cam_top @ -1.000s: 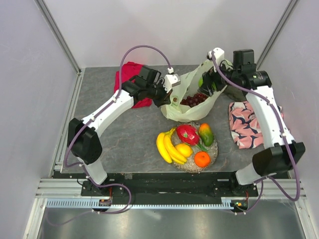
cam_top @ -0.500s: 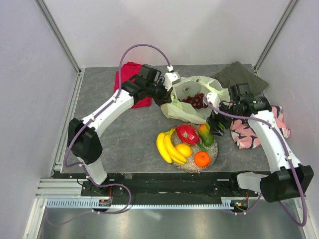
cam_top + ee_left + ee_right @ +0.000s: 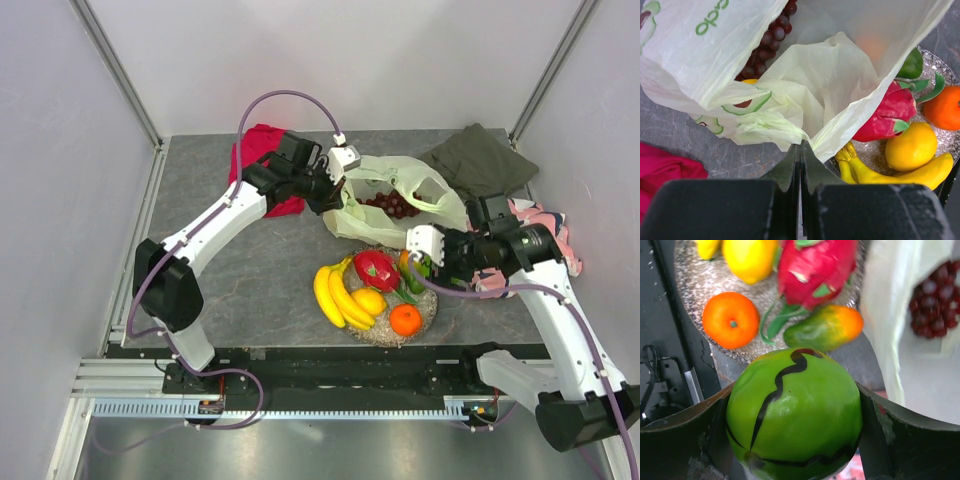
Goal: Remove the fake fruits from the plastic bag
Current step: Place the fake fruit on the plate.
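The pale yellow-green plastic bag (image 3: 400, 190) lies open behind the round dish (image 3: 428, 302). My left gripper (image 3: 335, 196) is shut on the bag's left edge (image 3: 801, 145). Dark purple grapes (image 3: 392, 204) lie inside the bag and also show in the left wrist view (image 3: 767, 42). My right gripper (image 3: 425, 262) is shut on the green striped melon (image 3: 795, 412) and holds it above the dish's right rim. On the dish lie the banana bunch (image 3: 335, 295), red dragon fruit (image 3: 376, 268), lemon (image 3: 369, 300), orange (image 3: 405, 319) and mango (image 3: 825, 327).
A red cloth (image 3: 262, 150) lies at the back left under the left arm. An olive cloth (image 3: 480, 160) lies at the back right. A pink patterned cloth (image 3: 545, 225) lies at the right under the right arm. White walls enclose the table.
My right gripper has come out of the bag with the green melon and moved toward me, to above the dish. The bag has sagged flatter. The left gripper has stayed put.
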